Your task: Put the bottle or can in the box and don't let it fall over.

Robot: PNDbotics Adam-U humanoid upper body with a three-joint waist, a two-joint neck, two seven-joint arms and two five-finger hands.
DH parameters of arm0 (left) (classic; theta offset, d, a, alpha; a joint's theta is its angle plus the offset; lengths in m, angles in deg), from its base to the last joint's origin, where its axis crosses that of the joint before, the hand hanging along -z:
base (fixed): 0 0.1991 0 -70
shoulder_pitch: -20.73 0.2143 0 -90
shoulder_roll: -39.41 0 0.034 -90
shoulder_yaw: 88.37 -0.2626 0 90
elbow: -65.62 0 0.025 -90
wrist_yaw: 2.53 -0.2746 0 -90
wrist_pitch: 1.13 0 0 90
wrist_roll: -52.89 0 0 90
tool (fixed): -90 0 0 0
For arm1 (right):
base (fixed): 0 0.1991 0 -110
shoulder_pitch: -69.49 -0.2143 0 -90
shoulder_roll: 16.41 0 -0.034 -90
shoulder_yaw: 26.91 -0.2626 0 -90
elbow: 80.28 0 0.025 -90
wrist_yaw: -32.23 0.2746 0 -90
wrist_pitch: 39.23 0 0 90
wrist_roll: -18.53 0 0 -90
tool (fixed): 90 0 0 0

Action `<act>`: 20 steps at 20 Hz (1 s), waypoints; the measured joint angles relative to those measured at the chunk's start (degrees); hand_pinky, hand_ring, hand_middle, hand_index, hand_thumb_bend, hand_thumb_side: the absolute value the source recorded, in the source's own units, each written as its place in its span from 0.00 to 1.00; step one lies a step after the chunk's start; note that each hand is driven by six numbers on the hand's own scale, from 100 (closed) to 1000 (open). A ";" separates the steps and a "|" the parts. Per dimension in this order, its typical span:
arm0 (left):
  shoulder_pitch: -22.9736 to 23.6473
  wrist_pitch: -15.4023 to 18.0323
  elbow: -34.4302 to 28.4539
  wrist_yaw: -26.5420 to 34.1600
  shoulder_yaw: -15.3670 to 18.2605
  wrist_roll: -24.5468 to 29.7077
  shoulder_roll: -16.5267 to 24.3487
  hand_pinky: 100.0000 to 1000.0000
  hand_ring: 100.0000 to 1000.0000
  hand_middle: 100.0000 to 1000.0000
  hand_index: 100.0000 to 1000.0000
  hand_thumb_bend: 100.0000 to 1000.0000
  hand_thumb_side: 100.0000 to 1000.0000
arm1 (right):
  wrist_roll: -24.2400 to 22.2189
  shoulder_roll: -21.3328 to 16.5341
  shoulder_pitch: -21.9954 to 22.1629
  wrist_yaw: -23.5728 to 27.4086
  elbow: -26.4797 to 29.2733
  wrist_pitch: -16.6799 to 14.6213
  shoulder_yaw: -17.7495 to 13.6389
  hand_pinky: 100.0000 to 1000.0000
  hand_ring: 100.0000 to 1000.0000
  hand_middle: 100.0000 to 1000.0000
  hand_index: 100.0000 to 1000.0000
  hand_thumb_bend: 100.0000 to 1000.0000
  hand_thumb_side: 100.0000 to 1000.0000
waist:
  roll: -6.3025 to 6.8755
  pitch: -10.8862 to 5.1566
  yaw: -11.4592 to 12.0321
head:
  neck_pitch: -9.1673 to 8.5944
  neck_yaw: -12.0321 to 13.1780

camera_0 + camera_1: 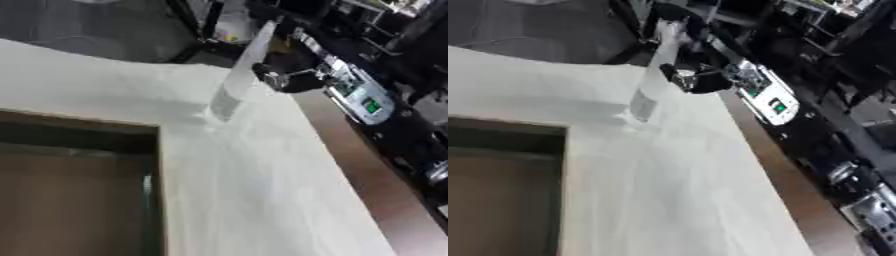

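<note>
- Left eye view: clear bottle (238, 75) stands on the white table (262, 190), near its far right edge, base down.
- Bottle's long axis runs from base at lower left up to the neck at upper right in frame; the whole scene is tilted the same way, so it reads as upright on the table, not lying down.
- Neck end points toward the dark clutter behind the table; cap hard to make out against it.
- Bottle is see-through and smeared with blur; cannot tell any label or liquid level.
- Right hand (289, 79) comes in from the right, just beside the bottle's middle; black with a silver part showing.
- Fingers blurred into a dark blob; they are apart, not closed on the bottle; cannot tell whether they touch it.
- Right arm (767, 97) has a white panel with a small green spot, running back along the table's right edge.
- Box (79, 195) sits at lower left, brown inside with dark walls, open top; cut off by the left and bottom frame edges.
- Bottle is outside the box, well apart from its far right corner, on bare table.
- Left hand shows in neither view.
- Background beyond the table is dark floor and equipment, too blurred to name.
</note>
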 measured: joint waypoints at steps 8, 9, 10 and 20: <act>0.00 -0.01 0.00 0.00 0.00 0.13 -0.01 0.59 0.28 0.74 0.83 0.05 0.86 | 2.89 0.44 -0.11 2.50 0.18 1.04 0.38 0.94 1.00 0.96 0.93 0.08 0.00 | 0.01 0.03 0.00 | -0.02 -0.25; 0.00 -0.04 -0.01 0.00 0.00 0.15 -0.01 0.59 0.28 0.74 0.83 0.05 0.86 | 3.12 0.44 -0.13 3.23 0.29 1.23 0.39 0.94 1.00 0.95 0.92 0.08 0.00 | 0.00 0.03 0.00 | -0.02 -0.30; 0.00 -0.04 -0.01 0.00 0.00 0.17 -0.01 0.59 0.29 0.74 0.83 0.05 0.86 | 3.32 0.44 -0.15 3.82 0.36 1.42 0.39 0.94 1.00 0.93 0.91 0.08 0.00 | -0.01 0.03 0.00 | -0.02 -0.34; 0.00 -0.38 -0.23 0.00 0.00 0.61 -0.28 0.59 0.29 0.74 0.83 0.05 0.86 | 5.29 0.45 -0.60 7.16 0.37 2.89 0.40 0.92 0.93 0.78 0.79 0.08 0.00 | -0.02 0.04 0.04 | -0.21 -0.76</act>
